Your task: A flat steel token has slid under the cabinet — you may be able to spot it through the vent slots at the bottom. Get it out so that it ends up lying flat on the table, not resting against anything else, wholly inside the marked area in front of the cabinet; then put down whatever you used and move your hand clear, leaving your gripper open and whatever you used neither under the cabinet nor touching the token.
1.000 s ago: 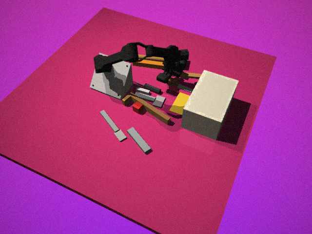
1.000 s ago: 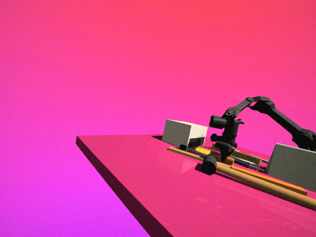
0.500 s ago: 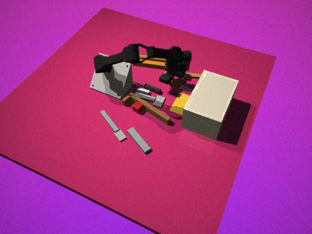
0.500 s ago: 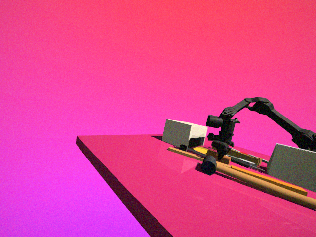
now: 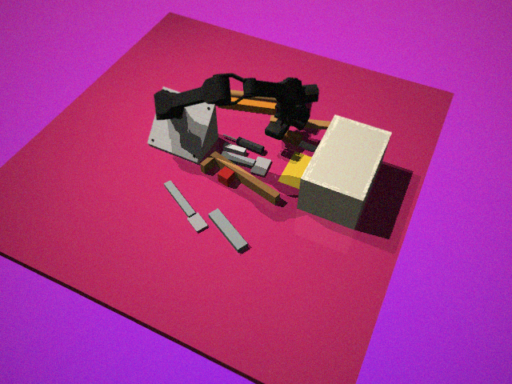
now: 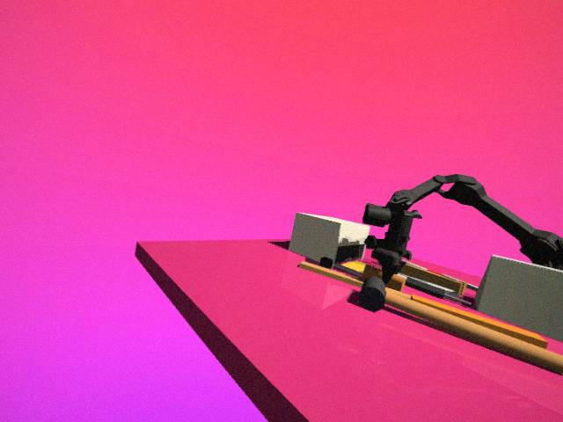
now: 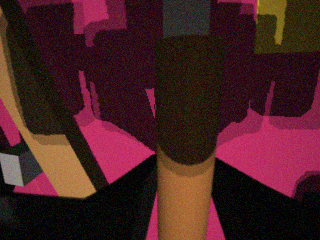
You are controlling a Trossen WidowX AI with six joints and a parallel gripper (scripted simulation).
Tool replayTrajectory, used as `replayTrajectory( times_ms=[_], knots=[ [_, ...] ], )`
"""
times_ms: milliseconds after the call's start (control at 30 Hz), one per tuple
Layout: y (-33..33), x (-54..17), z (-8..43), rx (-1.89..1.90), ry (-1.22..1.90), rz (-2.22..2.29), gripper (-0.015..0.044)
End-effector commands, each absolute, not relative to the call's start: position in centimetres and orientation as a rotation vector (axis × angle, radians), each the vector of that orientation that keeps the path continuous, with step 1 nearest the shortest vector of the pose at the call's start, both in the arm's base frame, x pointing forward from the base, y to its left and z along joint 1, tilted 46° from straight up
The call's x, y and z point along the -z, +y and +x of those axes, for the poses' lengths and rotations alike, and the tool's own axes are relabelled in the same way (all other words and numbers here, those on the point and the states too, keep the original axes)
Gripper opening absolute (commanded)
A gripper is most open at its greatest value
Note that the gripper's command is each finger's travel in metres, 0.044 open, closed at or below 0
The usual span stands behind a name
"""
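My gripper (image 5: 290, 133) (image 6: 387, 276) (image 7: 182, 161) is shut on the wooden handle (image 5: 294, 138) (image 7: 187, 200) of a tool. It holds the tool low, in front of the pale cabinet (image 5: 349, 153) (image 6: 313, 236). The tool's grey shaft (image 5: 308, 146) (image 7: 186, 17) points towards the cabinet; its far end is not clearly visible. A yellow patch (image 5: 294, 168) (image 6: 354, 265) (image 7: 270, 27) lies before the cabinet, beside the shaft and partly in shadow. A dark opening (image 6: 351, 251) shows low in the cabinet's front. I cannot make out the steel token in any view.
A bent wooden stick (image 5: 252, 181), red cube (image 5: 226, 176), screwdriver (image 5: 251, 145) and grey block-headed tool (image 5: 260, 166) lie between arm base and cabinet. A mallet with black head (image 6: 372, 293) and a wooden strip (image 6: 327, 272) lie on the other side. Two grey pieces lie farther out.
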State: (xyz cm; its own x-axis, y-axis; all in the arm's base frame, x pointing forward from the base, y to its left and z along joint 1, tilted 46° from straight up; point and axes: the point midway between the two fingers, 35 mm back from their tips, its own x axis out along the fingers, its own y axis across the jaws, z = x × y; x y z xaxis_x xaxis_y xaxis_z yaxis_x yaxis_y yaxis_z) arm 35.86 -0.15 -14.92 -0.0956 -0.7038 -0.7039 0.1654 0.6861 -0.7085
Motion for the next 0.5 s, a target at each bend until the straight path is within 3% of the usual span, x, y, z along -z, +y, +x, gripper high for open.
replayTrajectory(
  times_ms=[0, 467],
  knots=[
    [-0.2, 15.0, 36.4, 0.770, 1.499, -0.467, 0.0000],
    [-0.3, 14.9, 37.7, 0.770, 1.499, -0.467, 0.0000]
  ],
)
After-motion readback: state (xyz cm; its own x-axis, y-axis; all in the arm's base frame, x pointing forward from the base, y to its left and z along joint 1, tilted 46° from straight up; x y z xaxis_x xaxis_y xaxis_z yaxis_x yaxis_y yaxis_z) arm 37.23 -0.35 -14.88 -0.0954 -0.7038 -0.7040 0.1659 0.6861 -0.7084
